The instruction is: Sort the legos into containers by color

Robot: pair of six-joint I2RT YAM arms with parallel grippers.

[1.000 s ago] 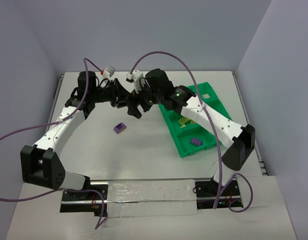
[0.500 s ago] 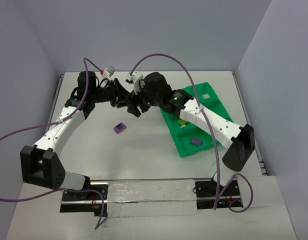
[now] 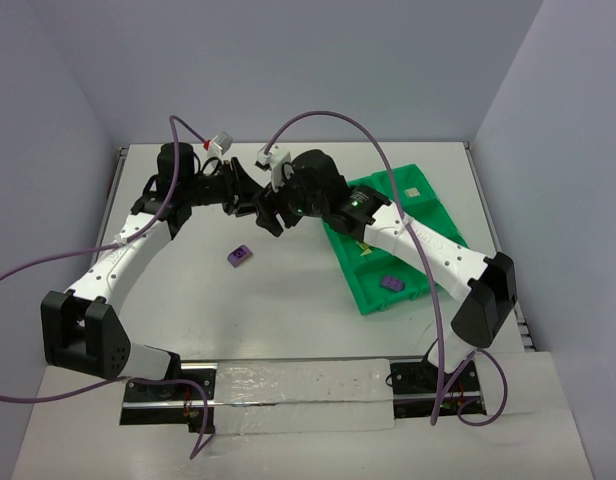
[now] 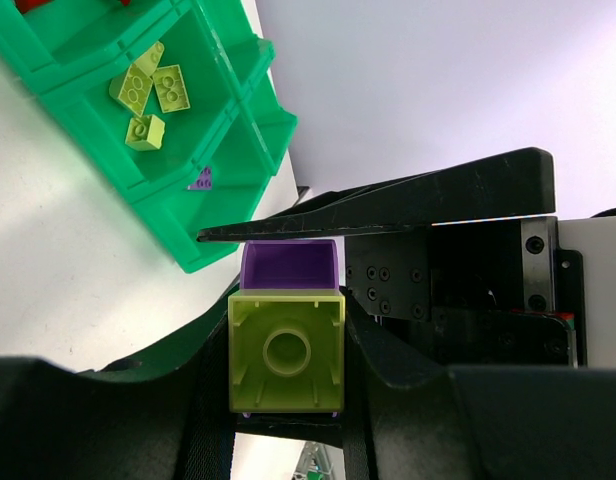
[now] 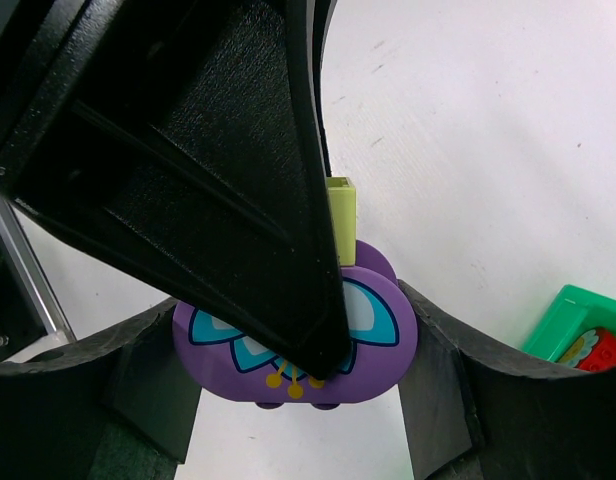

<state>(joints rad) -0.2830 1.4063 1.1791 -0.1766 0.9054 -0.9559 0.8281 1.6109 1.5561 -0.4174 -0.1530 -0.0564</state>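
Above the table's middle, my two grippers meet on a joined pair of legos. My left gripper [image 4: 288, 385] [image 3: 245, 201] is shut on the yellow-green brick [image 4: 286, 345]. A purple brick [image 4: 288, 265] is stuck to its far side. My right gripper [image 5: 293, 395] [image 3: 267, 214] is shut on that purple brick [image 5: 383, 340], which has a flower print. The yellow-green brick [image 5: 342, 220] pokes out behind it. Another purple brick [image 3: 239, 256] lies on the table. The green tray [image 3: 360, 292] holds yellow-green bricks [image 4: 153, 90], a purple one [image 3: 391, 283] and a cream one [image 3: 412, 192].
The tray lies at the right, angled, with its near corner towards the table's middle. A red brick [image 5: 603, 352] shows in one compartment. Purple cables arch over both arms. The white walls stand close at left, right and back.
My right gripper's jaws have shut onto the purple brick. The right arm has edged slightly to the right and front. The left arm has stayed put.
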